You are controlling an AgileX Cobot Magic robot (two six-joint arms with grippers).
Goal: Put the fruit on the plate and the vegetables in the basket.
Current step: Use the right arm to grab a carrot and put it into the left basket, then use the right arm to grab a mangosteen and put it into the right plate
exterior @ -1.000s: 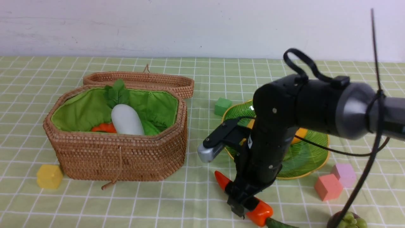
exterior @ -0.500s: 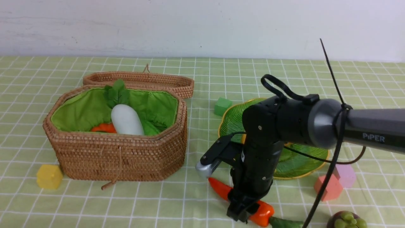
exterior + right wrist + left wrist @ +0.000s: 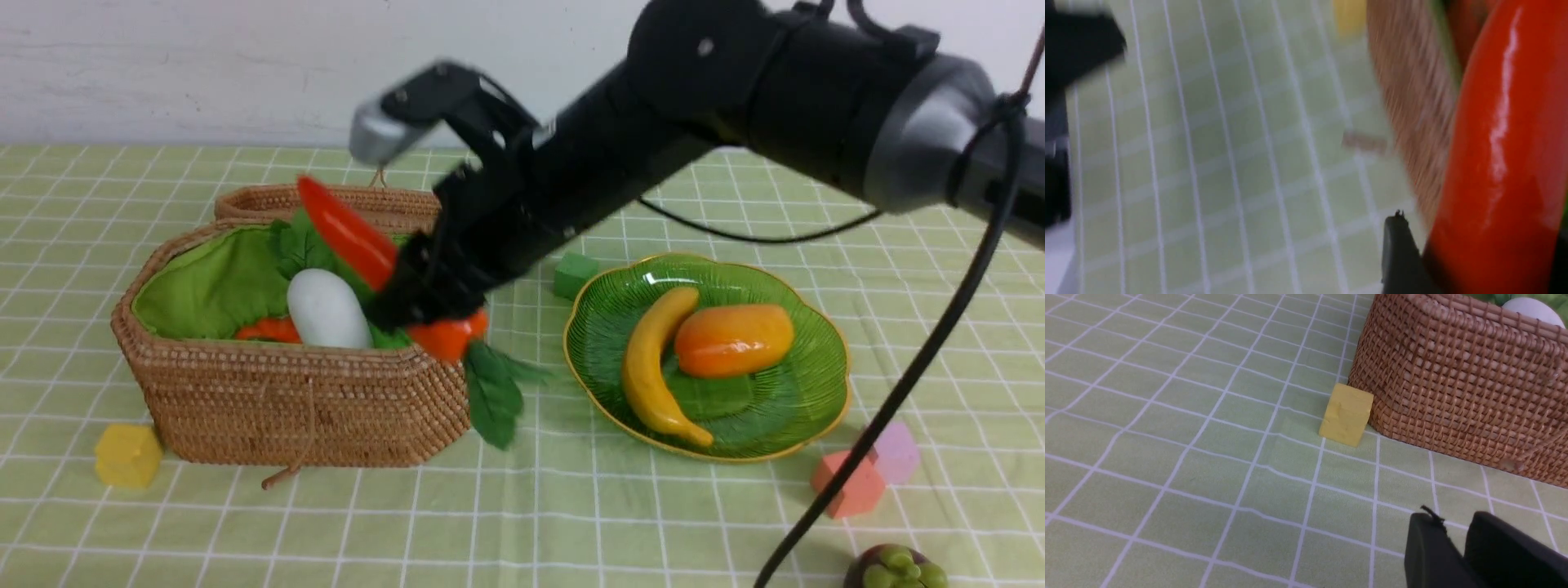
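My right gripper [image 3: 408,296] is shut on the long red-orange carrot [image 3: 347,233] and holds it tilted above the right end of the open wicker basket [image 3: 310,400], green stem [image 3: 494,392] hanging outside. The wrist view shows the carrot [image 3: 1498,163] between the fingers [image 3: 1400,253]. The white radish [image 3: 326,310] and a small orange-red piece [image 3: 269,330] lie in the basket. The banana [image 3: 649,367] and mango [image 3: 733,340] lie on the green plate [image 3: 763,416]. The mangosteen [image 3: 894,569] sits on the cloth at the front right. The gourd is out of view. My left gripper [image 3: 1453,535] is partly open and empty, low over the cloth.
The basket lid [image 3: 367,204] lies open behind it. Foam cubes: yellow [image 3: 126,455] by the basket's front left, also in the left wrist view [image 3: 1347,415]; green [image 3: 575,273] between basket and plate; coral [image 3: 849,483] and lilac [image 3: 898,453] right of the plate.
My right gripper has lifted the carrot off the cloth in front of the plate and carried it up and left to the basket. The plate's fruit is now uncovered.
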